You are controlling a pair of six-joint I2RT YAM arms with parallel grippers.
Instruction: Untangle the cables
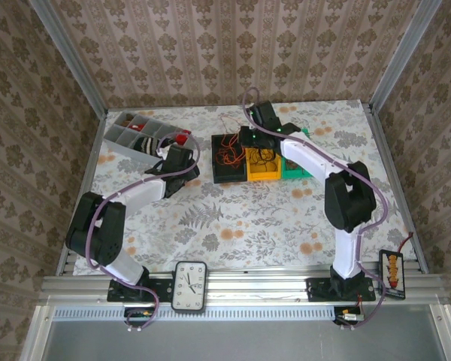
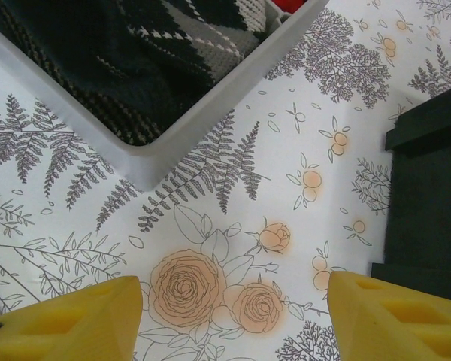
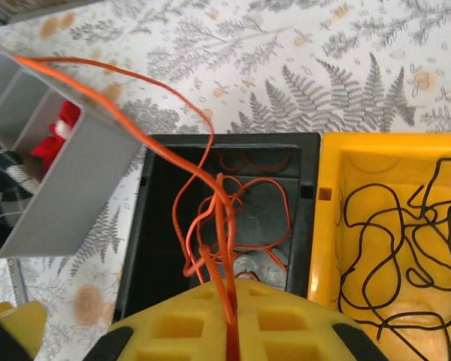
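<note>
My right gripper point(image 3: 231, 293) hangs over the black bin point(image 3: 146, 226), shut on strands of an orange cable point(image 3: 210, 188). The cable rises from a tangle on the bin's floor into the seam between the yellow fingers. One strand runs on up to the left, over the grey tray's wall point(image 3: 75, 180). A thin black cable point(image 3: 395, 241) lies in loose loops in the yellow bin point(image 3: 327, 218). From above, the right gripper point(image 1: 249, 139) is over the black bin point(image 1: 229, 158). My left gripper point(image 2: 237, 301) stands open over the flowered cloth with nothing between its fingers point(image 2: 98, 316), close to the grey tray's corner point(image 2: 158, 150).
The black, yellow point(image 1: 261, 164) and green bins point(image 1: 295, 167) stand side by side at mid-table. The grey divided tray point(image 1: 139, 137) at the back left holds dark knit fabric point(image 2: 135, 53) and something red. The black bin's edge point(image 2: 428, 195) is to the left gripper's right.
</note>
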